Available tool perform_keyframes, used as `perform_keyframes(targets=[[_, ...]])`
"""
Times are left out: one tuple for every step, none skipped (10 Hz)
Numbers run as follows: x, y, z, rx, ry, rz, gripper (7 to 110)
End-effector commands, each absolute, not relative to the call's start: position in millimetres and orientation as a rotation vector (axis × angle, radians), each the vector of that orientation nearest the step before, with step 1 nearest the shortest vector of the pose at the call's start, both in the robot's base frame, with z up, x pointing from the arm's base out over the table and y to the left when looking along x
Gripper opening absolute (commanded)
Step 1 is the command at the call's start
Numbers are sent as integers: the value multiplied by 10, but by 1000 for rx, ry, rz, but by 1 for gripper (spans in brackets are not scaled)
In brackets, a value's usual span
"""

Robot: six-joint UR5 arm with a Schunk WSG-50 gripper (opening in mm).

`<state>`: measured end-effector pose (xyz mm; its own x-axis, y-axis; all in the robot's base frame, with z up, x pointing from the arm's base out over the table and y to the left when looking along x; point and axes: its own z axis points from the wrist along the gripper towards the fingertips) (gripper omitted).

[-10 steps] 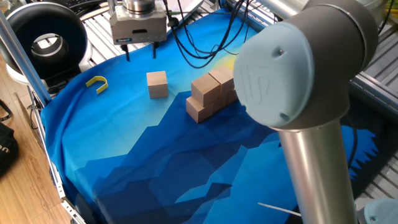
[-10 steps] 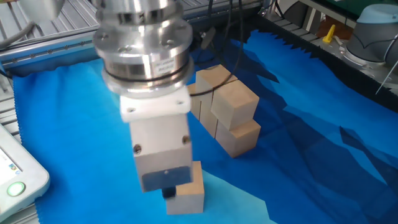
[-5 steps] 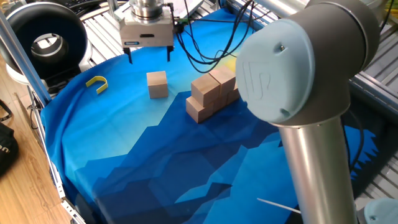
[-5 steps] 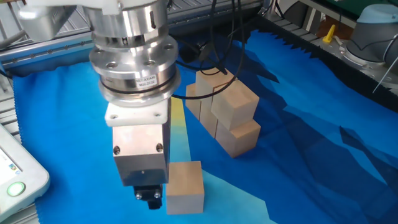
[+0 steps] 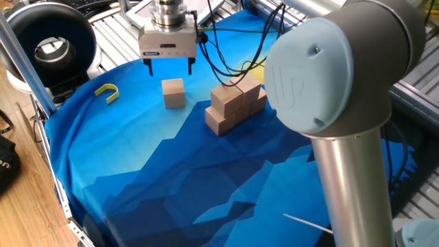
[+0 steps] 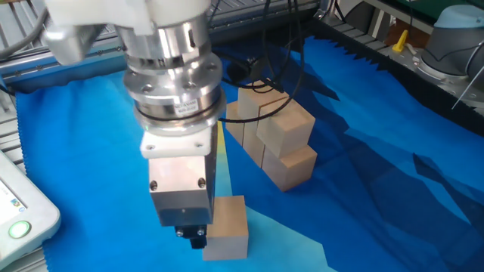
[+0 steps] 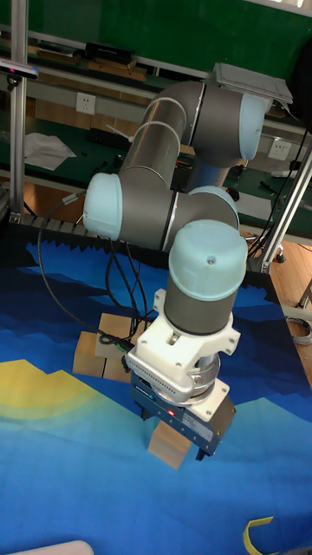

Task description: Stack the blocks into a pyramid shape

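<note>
Your robot's two-finger gripper (image 5: 169, 67) has just slid sideways across the bench, from off to one side of the lone light tan wooden cube (image 5: 173, 92) to almost directly above it, its jaws spread wide and holding nothing. In the other fixed view the gripper body now hides part of that cube (image 6: 228, 227), where half a second ago it hung just beside it. The cube rests on the blue patterned cloth (image 5: 171, 171) covering the bench, apart from the cluster of matching tan wooden cubes (image 5: 235, 103), which are stacked in two layers beside it; how many cubes the cluster holds cannot be told from here. A small yellow curved hook-shaped piece (image 5: 107, 91) lies on the cloth further off, untouched. The shift suggests you are lining up to grasp the lone cube; it still needs a descent, a closing of the jaws, and a carry onto the stack before the pyramid is complete.
</note>
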<state>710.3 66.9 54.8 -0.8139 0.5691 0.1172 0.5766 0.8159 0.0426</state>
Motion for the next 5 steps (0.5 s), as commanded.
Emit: perform_keyframes(targets=[[7228,534,479,-891,-2999,-77,88],[7266,513,499,-878,-3023,-71,88],[7276,522,505,-878,-3037,-77,88],[7219,562,507,-879,-3041,-97,66],[7122,598,521,-876,-3036,-115,66]])
